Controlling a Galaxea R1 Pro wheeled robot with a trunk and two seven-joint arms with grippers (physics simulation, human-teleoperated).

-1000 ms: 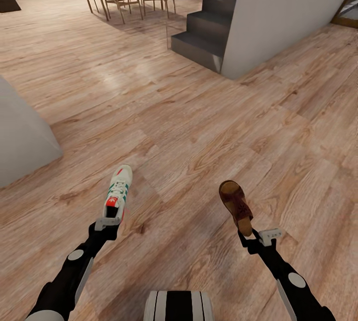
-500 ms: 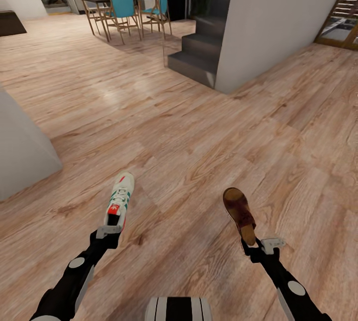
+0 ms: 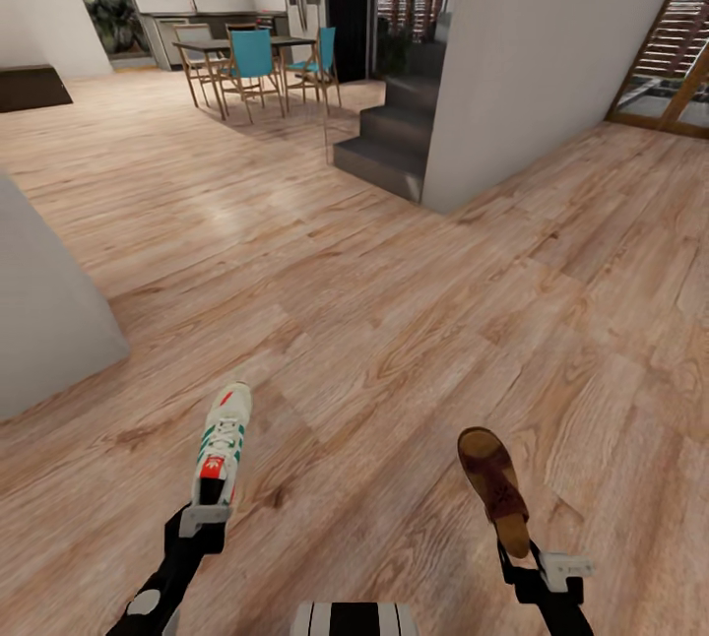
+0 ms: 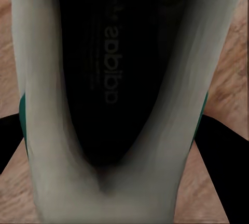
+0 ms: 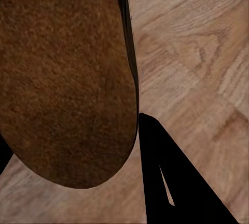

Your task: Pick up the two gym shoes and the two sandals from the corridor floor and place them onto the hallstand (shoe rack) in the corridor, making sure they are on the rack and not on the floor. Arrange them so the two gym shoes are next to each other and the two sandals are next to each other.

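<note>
While the left claw (image 3: 204, 521) pinches a gym shoe (image 3: 221, 444) by its heel and the right claw (image 3: 526, 557) pinches a sandal (image 3: 495, 486), both hang above the corridor floor (image 3: 394, 321), well short of the grey stairs (image 3: 389, 139). Carrying seems underway; next, finding the hallstand. Beyond the stairs stand a table (image 3: 231, 46) and teal chairs (image 3: 254, 60).

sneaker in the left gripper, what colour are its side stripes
Green, on the white sneaker; clearest in the head view.
</note>
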